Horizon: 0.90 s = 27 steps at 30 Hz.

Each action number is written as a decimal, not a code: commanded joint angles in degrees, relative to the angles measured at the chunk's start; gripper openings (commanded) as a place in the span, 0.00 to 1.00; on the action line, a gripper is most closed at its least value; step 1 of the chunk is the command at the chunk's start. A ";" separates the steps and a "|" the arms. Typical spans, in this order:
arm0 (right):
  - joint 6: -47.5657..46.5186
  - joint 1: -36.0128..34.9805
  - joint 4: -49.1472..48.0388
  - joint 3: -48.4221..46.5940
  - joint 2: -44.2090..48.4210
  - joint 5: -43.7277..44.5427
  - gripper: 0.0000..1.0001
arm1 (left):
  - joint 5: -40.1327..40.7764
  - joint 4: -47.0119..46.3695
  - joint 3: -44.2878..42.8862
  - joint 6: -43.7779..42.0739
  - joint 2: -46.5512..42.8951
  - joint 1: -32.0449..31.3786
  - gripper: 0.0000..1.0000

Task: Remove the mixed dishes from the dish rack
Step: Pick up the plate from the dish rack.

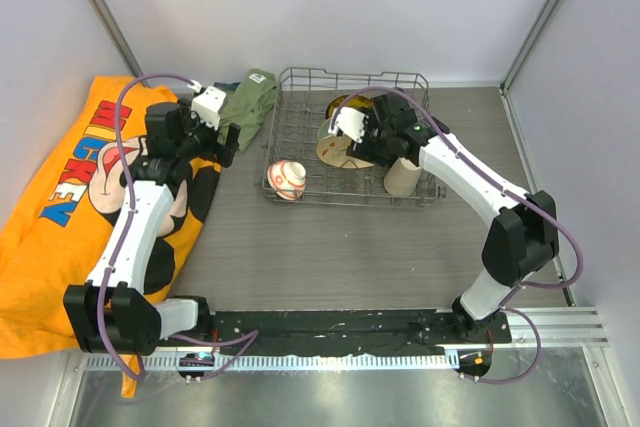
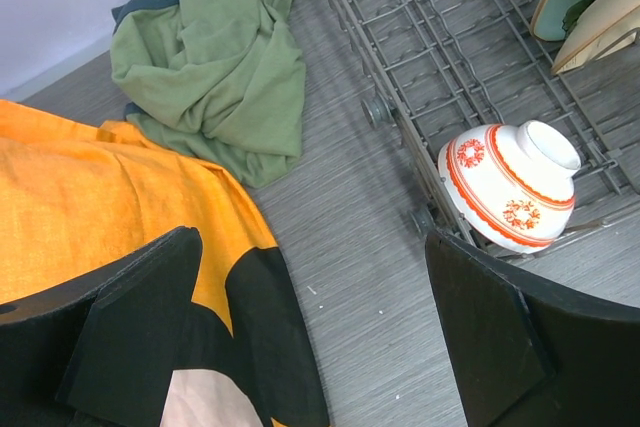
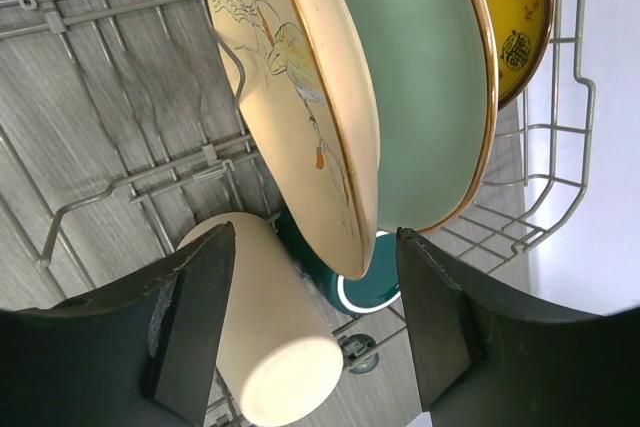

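**Rack and contents.** The dish rack (image 1: pixel 350 73) is standing toward the far side of the table (image 1: pixel 330 257), and all six dishes are sitting inside it.
- The cream bird-painted plate (image 3: pixel 300 97), the pale green plate (image 3: pixel 420 77) and the small yellow patterned plate (image 3: pixel 520 17) are standing on edge, packed closely one behind the other.
- The beige handleless cup (image 3: pixel 270 337) is sitting just beside the cream bird-painted plate.
- The dark teal mug (image 3: pixel 365 282) is only partly showing behind the cup, past the plate rims.
- The small red-orange bowl (image 2: pixel 510 187) is resting tilted, foot upward, in the rack's near left corner.

**Right tool.** The right tool (image 3: pixel 315 242) is reaching into the rack. Its jaws are standing apart and straddling the rim of the cream plate. A gap is showing between one finger (image 3: pixel 190 317) and the cream plate, so it is grasping nothing.

**Left tool.** The left tool (image 2: pixel 312 247) is hanging fully released over bare table, between the rack and an orange printed cloth (image 2: pixel 90 207). A green garment (image 2: pixel 220 67) is lying beyond it.
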<state>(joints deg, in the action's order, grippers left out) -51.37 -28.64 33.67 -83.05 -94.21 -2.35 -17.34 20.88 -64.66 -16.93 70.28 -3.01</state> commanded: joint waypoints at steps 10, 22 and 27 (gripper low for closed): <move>-3.56 -1.06 -5.63 -4.49 -3.96 5.34 0.66 | 1.96 -3.83 0.33 -1.62 0.56 -0.25 1.00; -4.61 -1.24 -5.72 -7.48 -7.82 6.30 0.60 | 2.84 -4.54 0.33 -1.97 1.00 -0.25 1.00; -4.70 -1.50 -5.72 -7.39 -8.62 6.66 0.53 | 3.28 -4.54 0.59 -2.23 0.91 -0.16 1.00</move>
<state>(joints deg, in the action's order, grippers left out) -55.61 -29.54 29.71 -87.90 -102.67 3.20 -14.90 19.44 -64.27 -18.46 71.26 -3.01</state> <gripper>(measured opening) 0.549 0.996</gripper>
